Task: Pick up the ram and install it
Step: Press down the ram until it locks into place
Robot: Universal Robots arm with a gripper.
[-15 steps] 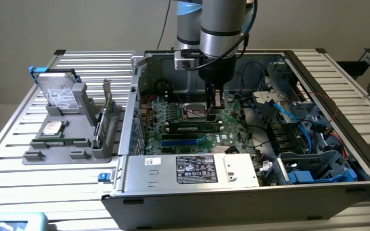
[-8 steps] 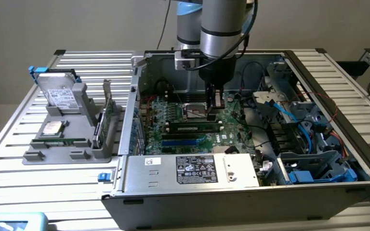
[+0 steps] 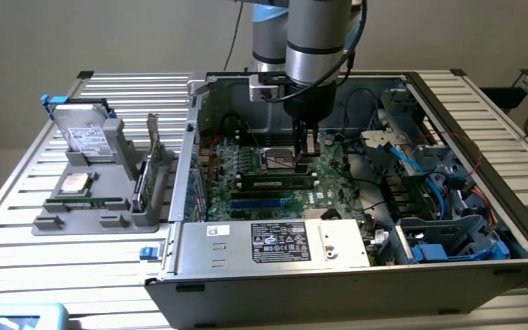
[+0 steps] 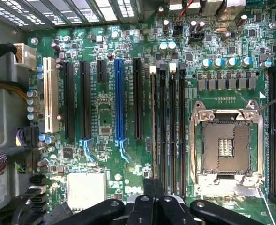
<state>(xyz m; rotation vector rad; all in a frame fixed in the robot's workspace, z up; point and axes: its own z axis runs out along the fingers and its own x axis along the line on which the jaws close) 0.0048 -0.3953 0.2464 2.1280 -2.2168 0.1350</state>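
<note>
Closest to you, your claw (image 4: 152, 190) is hovering low over the motherboard (image 4: 105, 117) with its two fingers drawn together, gripping nothing that I can make out. The ram (image 4: 154, 126) is standing edge-up in the memory slot farthest from the processor socket (image 4: 227, 147). Its long axis is running straight away from the fingertips, so the claw is sitting at one end of the stick, not over its middle (whether the tips are touching that end, I cannot tell). Beyond it, three neighbouring slots (image 4: 172, 131) are running parallel. Farther off, outside the case (image 3: 337, 295), a gray holder (image 3: 62, 223) is carrying other parts.
</note>
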